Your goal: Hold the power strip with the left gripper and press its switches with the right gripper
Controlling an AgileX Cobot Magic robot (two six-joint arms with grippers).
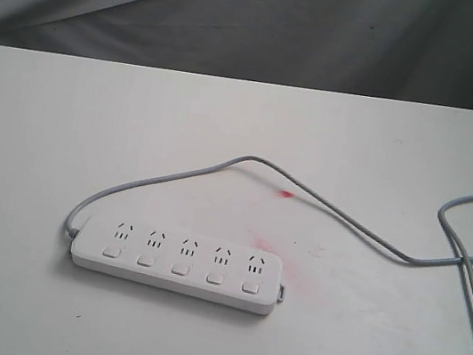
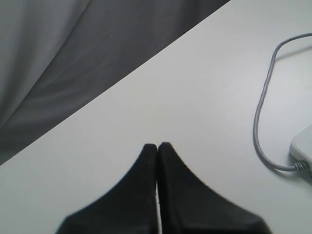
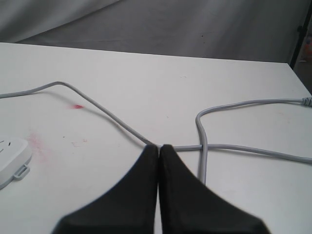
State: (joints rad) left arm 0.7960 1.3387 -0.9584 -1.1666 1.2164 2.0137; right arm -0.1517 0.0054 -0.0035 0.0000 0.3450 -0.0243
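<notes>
White on white, grey and red.
White power strip [image 1: 176,264] with white switches [image 1: 180,268] and grey cord [image 1: 248,159] on white table [image 1: 46,129]; red spot [image 1: 286,193], pink smear [image 1: 264,243]; grey backdrop cloth [image 1: 244,17]; black left gripper [image 2: 157,145], black right gripper [image 3: 159,146].

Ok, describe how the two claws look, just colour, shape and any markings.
The left claw and right claw look alike: two matte black fingers each, broad at the base, curving in to narrow blunt tips. No markings, cables or sleeves show. The arms themselves are out of view.
</notes>
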